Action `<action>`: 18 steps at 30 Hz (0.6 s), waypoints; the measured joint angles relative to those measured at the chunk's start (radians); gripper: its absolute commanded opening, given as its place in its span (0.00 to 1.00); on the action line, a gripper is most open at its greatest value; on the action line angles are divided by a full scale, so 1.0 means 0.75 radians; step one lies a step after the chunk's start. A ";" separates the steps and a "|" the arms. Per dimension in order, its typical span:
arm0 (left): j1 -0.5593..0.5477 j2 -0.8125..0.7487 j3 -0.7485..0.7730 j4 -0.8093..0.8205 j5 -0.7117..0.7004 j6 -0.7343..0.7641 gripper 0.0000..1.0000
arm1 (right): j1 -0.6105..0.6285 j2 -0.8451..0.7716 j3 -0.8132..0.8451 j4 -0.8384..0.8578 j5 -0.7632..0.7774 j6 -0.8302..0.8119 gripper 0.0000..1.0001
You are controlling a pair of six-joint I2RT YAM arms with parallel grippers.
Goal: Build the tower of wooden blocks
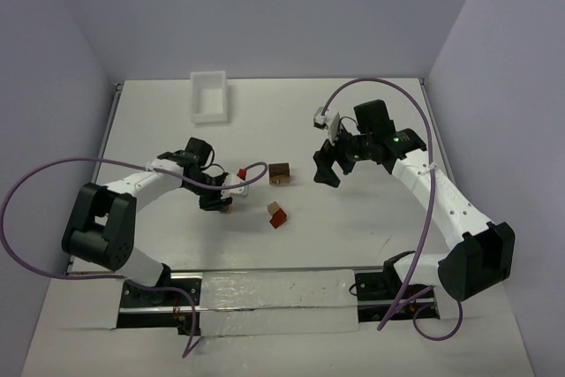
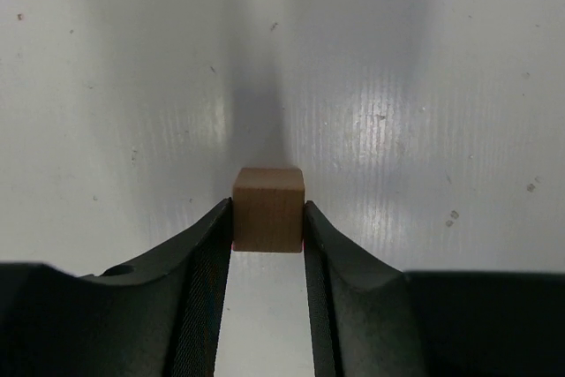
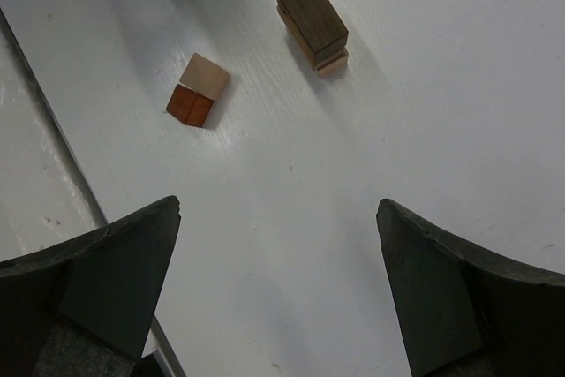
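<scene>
From where I stand, the tower point(image 1: 280, 174) sits near the middle of the table point(image 1: 353, 236), two blocks high. The right wrist camera shows a dark brown block on top and a light tan one at the bottom, the layers not quite flush. It stands free of both grippers. At its 6 o'clock, near but apart, lies a loose pair point(image 1: 277, 214), one light tan block and one reddish-brown, side by side and flat on the table. The left gripper point(image 1: 222, 204) is down low at about the tower's 8 o'clock. Its two black fingers point(image 2: 207, 258) are clamped on a tan block point(image 2: 268, 209), one pad against each side face, the block square at the tips with its top level. A thin pink tinge shows at the block's lower corners, and I cannot tell what it is. Nor can I tell whether the block rests on the table or hangs just clear of it. A small red piece point(image 1: 242, 172) shows beside that arm's wrist, at the tower's 9 o'clock, too small to make out. The right gripper point(image 1: 328, 168) hangs near the tower at its 3 o'clock, above the table, its fingers point(image 3: 115, 280) spread wide apart over bare surface. A white bin point(image 1: 210, 96) stands toward the back at the tower's 11 o'clock, well apart from the blocks.
</scene>
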 measured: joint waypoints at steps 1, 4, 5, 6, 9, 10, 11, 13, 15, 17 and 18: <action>0.000 0.001 0.000 0.010 -0.001 -0.013 0.28 | 0.000 0.000 0.000 0.001 -0.001 0.001 1.00; -0.003 0.010 0.013 0.022 -0.010 -0.059 0.22 | 0.000 0.000 -0.002 0.013 -0.001 0.005 1.00; -0.006 0.018 0.028 0.018 -0.015 -0.081 0.20 | 0.000 0.000 -0.003 0.019 -0.001 0.010 1.00; -0.009 0.028 0.048 0.013 -0.020 -0.101 0.17 | 0.000 0.000 -0.003 0.025 0.000 0.015 1.00; -0.018 0.055 0.128 -0.023 -0.031 -0.163 0.10 | -0.002 0.000 -0.003 0.037 0.002 0.028 1.00; -0.027 0.065 0.173 -0.045 -0.035 -0.195 0.08 | -0.004 0.000 -0.003 0.040 0.004 0.029 1.00; -0.040 0.075 0.225 -0.064 -0.040 -0.233 0.06 | -0.007 0.000 -0.003 0.041 0.006 0.029 1.00; -0.077 0.092 0.343 -0.093 -0.049 -0.314 0.05 | -0.017 0.000 -0.003 0.040 0.013 0.028 1.00; -0.124 0.100 0.465 -0.103 -0.061 -0.395 0.05 | -0.029 0.000 -0.003 0.040 0.026 0.027 1.00; -0.169 0.102 0.560 -0.108 -0.074 -0.457 0.05 | -0.041 0.000 -0.003 0.040 0.037 0.025 1.00; -0.194 0.103 0.601 -0.115 -0.084 -0.486 0.06 | -0.050 0.000 -0.003 0.039 0.040 0.023 1.00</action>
